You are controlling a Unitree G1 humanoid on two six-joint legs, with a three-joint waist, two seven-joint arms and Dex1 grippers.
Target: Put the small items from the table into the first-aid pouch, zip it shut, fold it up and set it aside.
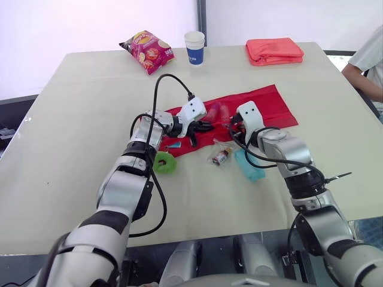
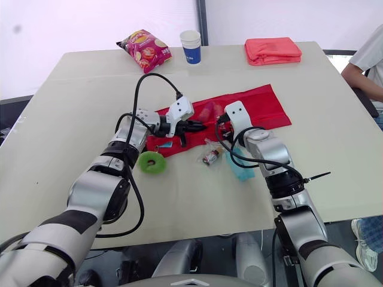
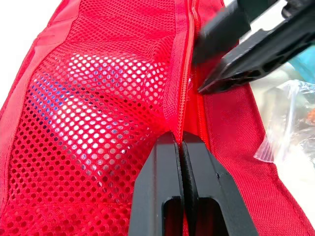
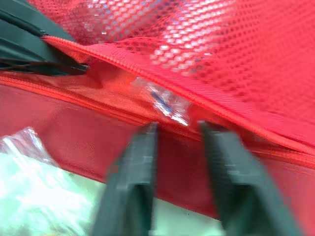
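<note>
The red first-aid pouch [image 1: 263,104] lies unfolded across the middle of the table. My left gripper [image 3: 179,140] is shut on the zipper edge of its mesh pocket [image 3: 98,113], holding that edge up. My right gripper [image 4: 177,129] is closing, still partly open, just in front of the pocket's mouth, where a small clear packet [image 4: 165,101] lies in the gap. On the table in front of the pouch lie a green ring [image 1: 165,162], a small bottle in a clear bag [image 1: 221,155], a light-blue packet [image 1: 248,165] and a small blue item [image 1: 174,144].
At the table's far edge are a crisp bag [image 1: 148,51], a paper cup [image 1: 194,46] and a folded salmon-coloured cloth [image 1: 274,50]. A person's arm [image 1: 368,66] shows at the right edge.
</note>
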